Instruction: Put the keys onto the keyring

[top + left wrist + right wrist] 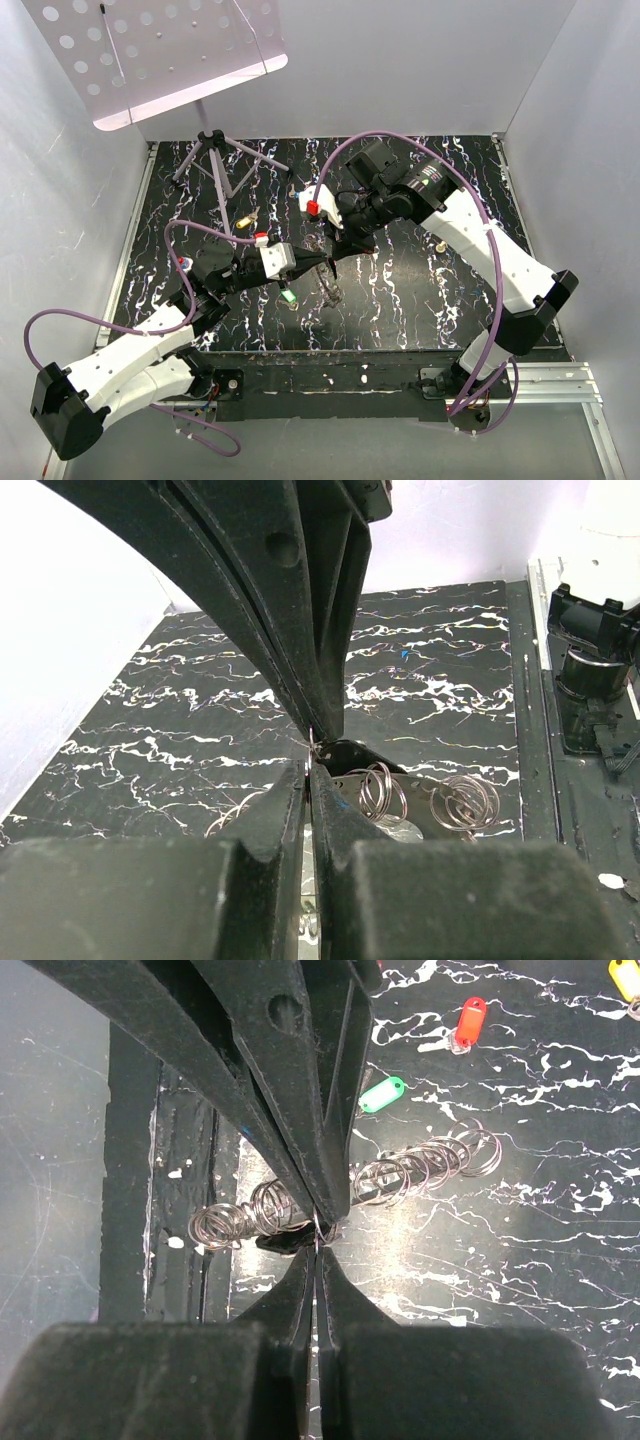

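The keyring shows as a chain of thin silvery wire loops [425,1165], strung out above the black marbled mat [420,290]. It also shows in the left wrist view [465,802]. My left gripper [322,259] and right gripper [340,251] meet tip to tip at the mat's middle. Each is shut on one thin loop of the ring, seen in the left wrist view [311,765] and the right wrist view [318,1250]. A green key [382,1094] lies on the mat by the left gripper [289,296]. A red key [468,1022] and a yellow key [622,975] lie farther off.
A music stand [160,50] on a tripod [215,150] stands at the back left. A small brass knob [440,246] lies on the mat to the right. White walls close in three sides. Purple cables loop over both arms.
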Action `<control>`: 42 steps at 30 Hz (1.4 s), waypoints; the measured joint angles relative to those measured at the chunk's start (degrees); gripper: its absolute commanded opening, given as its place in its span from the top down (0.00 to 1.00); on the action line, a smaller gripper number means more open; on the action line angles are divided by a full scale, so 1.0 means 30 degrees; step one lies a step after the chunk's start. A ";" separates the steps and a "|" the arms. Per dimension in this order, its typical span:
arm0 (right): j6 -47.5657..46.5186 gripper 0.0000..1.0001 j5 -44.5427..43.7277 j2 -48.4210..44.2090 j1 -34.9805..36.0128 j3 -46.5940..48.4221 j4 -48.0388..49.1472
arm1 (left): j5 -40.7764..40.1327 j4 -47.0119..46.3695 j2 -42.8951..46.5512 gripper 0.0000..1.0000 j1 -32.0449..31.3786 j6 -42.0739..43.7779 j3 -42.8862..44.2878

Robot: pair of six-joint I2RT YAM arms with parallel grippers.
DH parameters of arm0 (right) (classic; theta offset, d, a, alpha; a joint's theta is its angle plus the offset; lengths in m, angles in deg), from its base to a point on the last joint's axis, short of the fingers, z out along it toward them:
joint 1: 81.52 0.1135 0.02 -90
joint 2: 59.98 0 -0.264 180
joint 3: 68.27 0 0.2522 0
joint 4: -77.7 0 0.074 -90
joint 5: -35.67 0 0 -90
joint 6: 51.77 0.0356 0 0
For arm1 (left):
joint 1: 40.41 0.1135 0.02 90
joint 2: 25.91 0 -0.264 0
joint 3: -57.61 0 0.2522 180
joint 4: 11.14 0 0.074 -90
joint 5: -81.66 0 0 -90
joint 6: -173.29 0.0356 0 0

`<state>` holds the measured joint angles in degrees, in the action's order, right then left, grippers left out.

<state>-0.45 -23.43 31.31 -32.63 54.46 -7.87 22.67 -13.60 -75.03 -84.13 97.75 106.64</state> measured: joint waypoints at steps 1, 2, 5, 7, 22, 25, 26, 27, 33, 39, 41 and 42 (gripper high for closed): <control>0.0015 0.99 -0.0058 0.0000 0.0000 -0.0007 0.0007 | 0.0022 -0.0044 0.0000 1.00 0.0000 -0.0022 -0.0029; 0.0051 0.99 -0.0124 0.0000 0.0000 -0.0022 0.0007 | 0.0044 -0.0066 0.0000 1.00 0.0000 -0.0036 -0.0029; 0.0175 0.99 -0.0240 -0.0007 0.0000 -0.0058 0.0007 | 0.0131 -0.0211 0.0015 1.00 0.0000 -0.0051 -0.0044; 0.0219 0.99 -0.0262 -0.0022 -0.0007 -0.0233 0.0080 | 0.0168 -0.0321 0.0044 1.00 0.0000 -0.0058 -0.0080; 0.0066 0.99 0.1158 -0.0015 -0.0670 -0.0634 -0.0087 | 0.0510 -0.2346 0.0342 1.00 0.0000 -0.1341 -0.1064; -0.0299 0.99 0.1778 0.0066 -0.0685 -0.0219 -0.0350 | 0.0466 -0.3912 0.0219 1.00 0.0000 -0.2878 -0.1326; -0.0430 0.99 0.1931 0.0102 -0.0707 0.0022 -0.0474 | 0.0393 -0.4626 0.0138 1.00 0.0000 -0.3585 -0.1457; -0.0605 0.99 0.2127 0.0109 -0.0743 0.0189 -0.0568 | 0.0284 -0.5435 0.0102 1.00 0.0015 -0.4262 -0.1698; -0.1020 0.62 0.3184 0.0109 -0.0823 0.0401 -0.0641 | -0.0947 -0.9763 -0.0058 1.00 0.0007 -0.7715 -0.3570; -0.1894 0.47 0.4058 0.0051 -0.0991 0.0903 -0.1239 | -0.1581 -1.2225 -0.0153 1.00 0.0007 -0.9661 -0.4313; -0.2455 0.47 0.4415 -0.0022 -0.1166 0.1399 -0.1450 | -0.1545 -1.3107 -0.0211 1.00 0.0007 -1.0273 -0.4430; -0.2776 0.47 0.4597 -0.0073 -0.1239 0.1690 -0.1530 | -0.1530 -1.3537 -0.0277 1.00 0.0007 -1.0593 -0.4481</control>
<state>-8.77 -9.64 31.09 -36.35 59.53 -12.46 18.08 -54.21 -75.86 -84.11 65.97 93.19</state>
